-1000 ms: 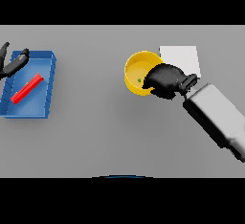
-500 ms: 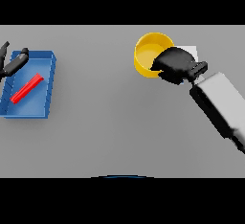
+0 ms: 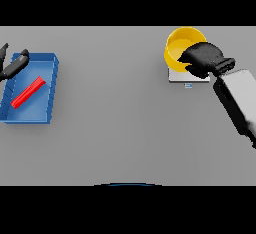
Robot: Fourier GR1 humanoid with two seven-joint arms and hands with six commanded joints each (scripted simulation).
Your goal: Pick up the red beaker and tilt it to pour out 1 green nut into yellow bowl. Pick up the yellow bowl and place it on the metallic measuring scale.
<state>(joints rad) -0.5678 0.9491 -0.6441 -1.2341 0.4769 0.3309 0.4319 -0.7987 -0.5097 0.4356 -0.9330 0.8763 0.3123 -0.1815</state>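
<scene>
The yellow bowl (image 3: 178, 44) is at the far right of the table, over the metallic measuring scale (image 3: 177, 75), whose front edge shows below it. My right hand (image 3: 202, 59) is curled round the bowl's right rim and covers that side; I cannot tell whether the bowl rests on the scale. Its inside shows no nut from here. The red beaker (image 3: 28, 92) lies on its side in a blue tray (image 3: 46, 113) at the left. My left hand (image 3: 12, 64) hovers at the tray's far left corner with relaxed fingers.
The blue tray takes up the left edge of the grey table. A small pale tab (image 3: 188, 85) sticks out at the scale's front.
My right hand has carried the yellow bowl up and to the right, from beside the scale to over it. The left hand and the beaker have stayed put.
</scene>
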